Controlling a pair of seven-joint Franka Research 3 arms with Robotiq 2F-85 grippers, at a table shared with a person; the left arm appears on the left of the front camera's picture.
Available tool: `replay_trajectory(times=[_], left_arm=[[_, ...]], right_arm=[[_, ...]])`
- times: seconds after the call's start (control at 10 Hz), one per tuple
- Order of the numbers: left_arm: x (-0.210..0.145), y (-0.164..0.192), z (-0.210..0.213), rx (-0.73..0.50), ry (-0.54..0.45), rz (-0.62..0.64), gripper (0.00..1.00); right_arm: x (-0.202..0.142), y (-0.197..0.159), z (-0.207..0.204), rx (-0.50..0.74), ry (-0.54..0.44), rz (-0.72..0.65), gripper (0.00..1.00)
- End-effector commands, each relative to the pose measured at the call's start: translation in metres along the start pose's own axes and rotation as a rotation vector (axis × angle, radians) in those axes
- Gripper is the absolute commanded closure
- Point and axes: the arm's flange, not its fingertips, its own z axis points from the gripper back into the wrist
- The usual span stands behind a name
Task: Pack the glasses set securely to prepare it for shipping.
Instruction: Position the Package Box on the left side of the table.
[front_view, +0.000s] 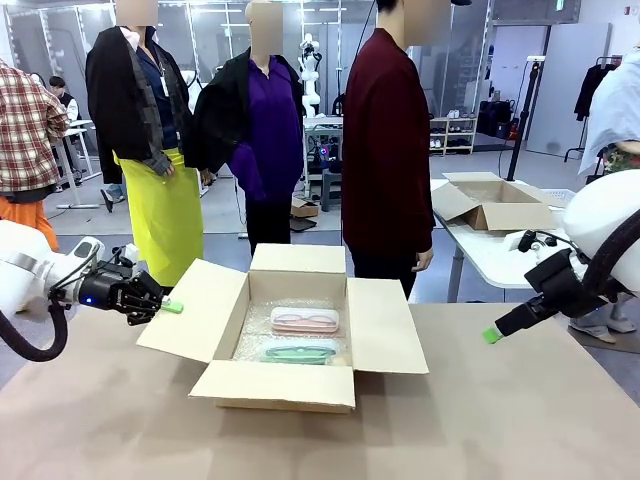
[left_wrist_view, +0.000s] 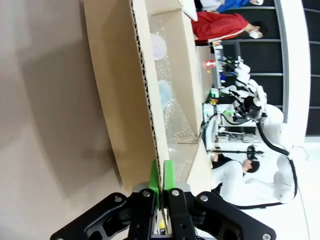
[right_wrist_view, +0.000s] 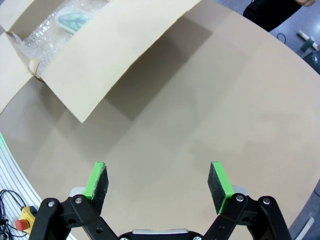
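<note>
The pink glasses case (front_view: 305, 321) and the mint green glasses case (front_view: 299, 353) lie flat on bubble wrap (front_view: 262, 325) inside the open cardboard box (front_view: 283, 385), pink at 12 o'clock of green. Their long axes run 9 to 3 o'clock. Expect both to be light, rigid and smooth; grip across the short width if you must move them. The left tool (left_wrist_view: 161, 176) is clamped on the box's left flap (left_wrist_view: 125, 100). The right tool (right_wrist_view: 159, 182) hangs spread wide, empty, above the table (right_wrist_view: 225, 100) at the box's 3 o'clock.
</note>
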Motion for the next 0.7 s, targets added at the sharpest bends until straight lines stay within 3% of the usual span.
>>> replay_trajectory(times=[0.0,0.6], left_arm=[[-0.015,-0.012,0.006,0.098,-0.009,0.011,1.00],[-0.045,-0.045,0.057,0.445,0.047,-0.039,1.00]], right_arm=[[0.002,0.002,-0.003,-0.004,-0.016,-0.020,0.00],[0.002,0.002,-0.003,-0.004,-0.016,-0.020,0.00]])
